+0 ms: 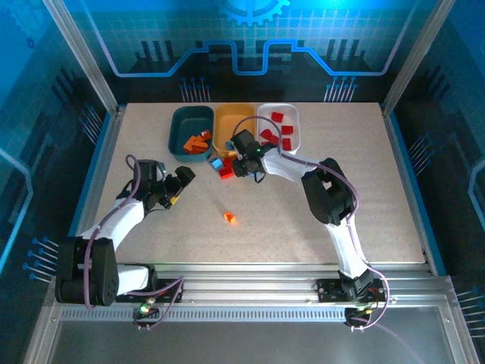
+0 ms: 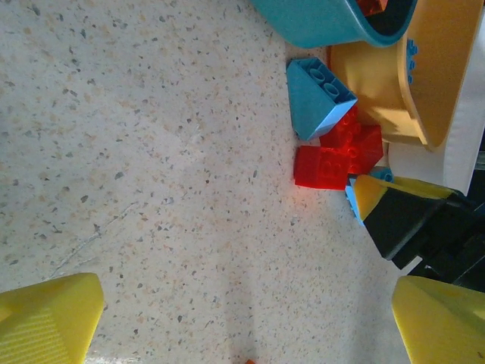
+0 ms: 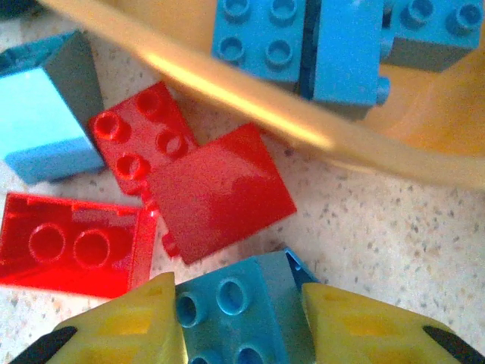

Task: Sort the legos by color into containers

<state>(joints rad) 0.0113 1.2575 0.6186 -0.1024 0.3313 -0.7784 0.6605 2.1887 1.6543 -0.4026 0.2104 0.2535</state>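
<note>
Clasping a light blue brick (image 3: 227, 299) between its two yellow fingertips (image 3: 129, 334), the right tool (image 3: 241, 322) sits low over the speckled surface (image 3: 394, 227). Just beyond its tips lies a red sloped brick (image 3: 216, 189), touching a second red brick (image 3: 72, 243) to the left. A light blue sloped brick (image 3: 42, 129) lies farther left. Past these is the yellow-orange tub (image 3: 424, 129), with blue bricks (image 3: 261, 34) inside. Beyond this tool and to its left stands the dark teal tub (image 1: 189, 120), holding orange bricks (image 1: 198, 142). To its right is the white tub (image 1: 292, 114), holding red bricks (image 1: 276, 117). The left tool (image 2: 246, 311) hovers with fingers (image 2: 45, 318) spread wide and nothing between them. A lone orange brick (image 1: 229, 218) lies behind both tools, toward the arm bases.
</note>
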